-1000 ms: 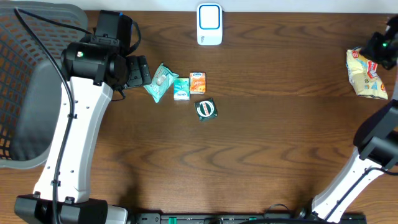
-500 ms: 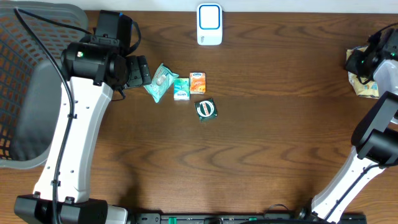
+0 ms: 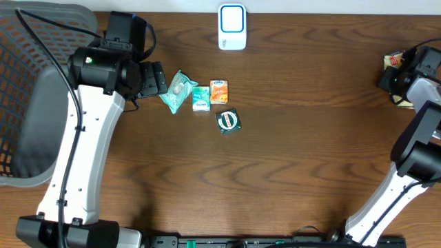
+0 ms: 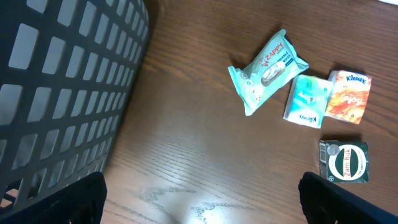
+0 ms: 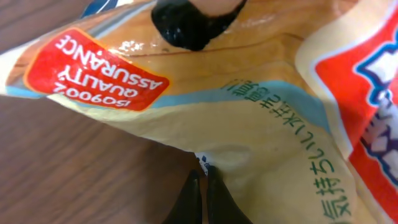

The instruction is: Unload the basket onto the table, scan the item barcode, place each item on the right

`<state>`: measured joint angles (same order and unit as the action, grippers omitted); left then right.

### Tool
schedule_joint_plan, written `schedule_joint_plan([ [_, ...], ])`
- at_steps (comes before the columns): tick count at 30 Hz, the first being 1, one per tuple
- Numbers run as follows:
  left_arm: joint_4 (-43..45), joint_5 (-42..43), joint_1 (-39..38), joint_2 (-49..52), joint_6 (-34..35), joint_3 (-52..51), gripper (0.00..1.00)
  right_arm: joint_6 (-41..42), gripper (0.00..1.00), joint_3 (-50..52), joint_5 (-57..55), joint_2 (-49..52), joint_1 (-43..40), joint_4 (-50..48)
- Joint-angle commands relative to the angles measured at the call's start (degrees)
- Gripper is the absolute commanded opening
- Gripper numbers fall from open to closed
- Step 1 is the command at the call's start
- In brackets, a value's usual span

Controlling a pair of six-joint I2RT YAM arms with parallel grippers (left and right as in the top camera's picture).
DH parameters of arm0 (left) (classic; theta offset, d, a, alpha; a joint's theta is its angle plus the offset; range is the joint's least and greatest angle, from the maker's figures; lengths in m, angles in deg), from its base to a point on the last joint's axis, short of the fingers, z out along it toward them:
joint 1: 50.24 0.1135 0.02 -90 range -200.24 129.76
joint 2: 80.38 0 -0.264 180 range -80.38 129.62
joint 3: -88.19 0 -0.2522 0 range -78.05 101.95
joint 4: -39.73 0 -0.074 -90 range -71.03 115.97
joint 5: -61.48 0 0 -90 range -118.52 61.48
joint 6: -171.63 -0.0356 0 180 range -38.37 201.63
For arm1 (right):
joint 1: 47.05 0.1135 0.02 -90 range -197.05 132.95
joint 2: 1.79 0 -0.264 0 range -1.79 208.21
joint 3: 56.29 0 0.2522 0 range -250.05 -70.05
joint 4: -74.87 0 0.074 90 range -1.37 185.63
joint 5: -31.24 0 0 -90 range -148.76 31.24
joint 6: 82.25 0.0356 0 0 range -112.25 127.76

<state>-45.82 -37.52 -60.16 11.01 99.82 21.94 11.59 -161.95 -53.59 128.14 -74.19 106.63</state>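
- Two grippers to note: right gripper (image 5: 202, 180) closed, tips pressed together against the lower edge of the snack bag (image 5: 261, 118); left gripper (image 3: 154, 78) spread fully open, holding nothing.
- Cannot confirm from the right wrist view whether bag film is pinched between the closed tips or merely touched; treat the grip as unproven.
- Locate the snack bag at the far right end of the table (image 3: 296, 172), mostly hidden under the right arm in the overhead view. Long axis not readable there; print upside down in the wrist view.
- Locate the scanner (image 3: 232, 26) at the far edge, mid-table, well apart to the left of the bag.
- Assign the carry to the right arm, already at the bag; left arm well apart from it.
- Expect bare wood between bag and scanner.
- Keep off the wipes pack (image 3: 178, 91), teal tissue pack (image 3: 200, 98), orange tissue pack (image 3: 218, 91) and green box (image 3: 228, 121), clustered near the left gripper, nearer than the scanner.
- Mind the right table edge, near the bag.
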Motion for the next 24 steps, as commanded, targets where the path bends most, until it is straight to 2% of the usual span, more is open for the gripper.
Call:
schedule_joint_plan([
  [1,-0.17,-0.7,0.09,-0.09,0.52,-0.17,0.98,-0.26,0.01,0.5,-6.64,0.52,-1.77,-0.33],
  [6,-0.17,-0.7,0.09,-0.09,0.52,-0.17,0.98,-0.26,0.01,0.39,-11.78,0.37,-4.28,-0.17],
  [15,-0.17,-0.7,0.09,-0.09,0.55,-0.17,0.98,-0.31,0.03,0.39,-11.19,-5.33,-5.42,0.09],
  [19,-0.17,-0.7,0.09,-0.09,0.52,-0.17,0.98,-1.25,0.06,0.39,-4.83,-9.01,-3.78,-0.04],
  [24,-0.17,-0.7,0.09,-0.09,0.52,-0.17,0.98,-1.27,0.1,0.39,10.45,-11.58,-0.28,0.0],
])
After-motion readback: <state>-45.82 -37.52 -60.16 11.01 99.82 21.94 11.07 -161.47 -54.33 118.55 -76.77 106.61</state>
